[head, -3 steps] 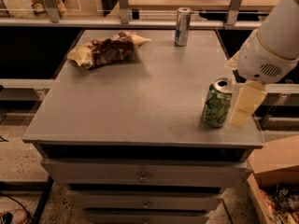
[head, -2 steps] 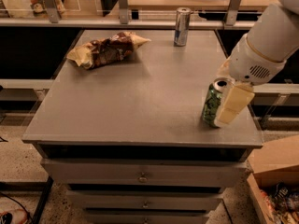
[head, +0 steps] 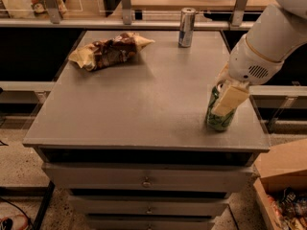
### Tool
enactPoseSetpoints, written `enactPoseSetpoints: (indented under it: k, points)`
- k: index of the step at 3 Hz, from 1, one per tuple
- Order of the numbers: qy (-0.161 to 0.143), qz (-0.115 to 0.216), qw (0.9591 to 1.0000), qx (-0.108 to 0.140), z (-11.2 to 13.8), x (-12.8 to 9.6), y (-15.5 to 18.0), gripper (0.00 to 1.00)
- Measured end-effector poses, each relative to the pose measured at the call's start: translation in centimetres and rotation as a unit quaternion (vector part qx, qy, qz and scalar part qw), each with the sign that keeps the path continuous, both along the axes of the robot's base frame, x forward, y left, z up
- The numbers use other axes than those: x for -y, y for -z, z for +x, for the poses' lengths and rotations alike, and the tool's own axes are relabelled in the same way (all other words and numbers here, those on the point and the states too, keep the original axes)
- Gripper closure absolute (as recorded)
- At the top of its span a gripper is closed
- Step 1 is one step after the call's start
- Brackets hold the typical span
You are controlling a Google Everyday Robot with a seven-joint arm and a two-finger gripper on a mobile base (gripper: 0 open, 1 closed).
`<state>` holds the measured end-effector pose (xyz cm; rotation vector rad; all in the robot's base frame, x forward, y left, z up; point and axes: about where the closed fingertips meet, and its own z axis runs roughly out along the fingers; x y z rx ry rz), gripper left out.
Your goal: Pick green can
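The green can (head: 217, 120) stands upright near the front right corner of the grey table (head: 144, 104), its silver top rim partly hidden. My gripper (head: 226, 101) comes down from the upper right on the white arm (head: 268, 42) and sits right at the can. A cream-coloured part of it covers the can's upper right side.
A crumpled brown and yellow snack bag (head: 109, 50) lies at the table's back left. A taller, slim silver-and-blue can (head: 186, 27) stands at the back edge. Drawers are under the table. A cardboard box (head: 283, 186) stands on the floor at the lower right.
My gripper has moved left from beside the can's right side to over the can. The can has stayed in place.
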<state>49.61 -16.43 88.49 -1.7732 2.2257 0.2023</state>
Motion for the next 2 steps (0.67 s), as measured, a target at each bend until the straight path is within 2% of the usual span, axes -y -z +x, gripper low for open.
enactPoseSetpoints:
  k: [1,2]
  points:
    - [-0.001,0.001,1.0000,0.000,0.1,0.0,-0.1,0.85]
    - [-0.012,0.009,0.9997,0.020,0.3,-0.4,-2.9,1.00]
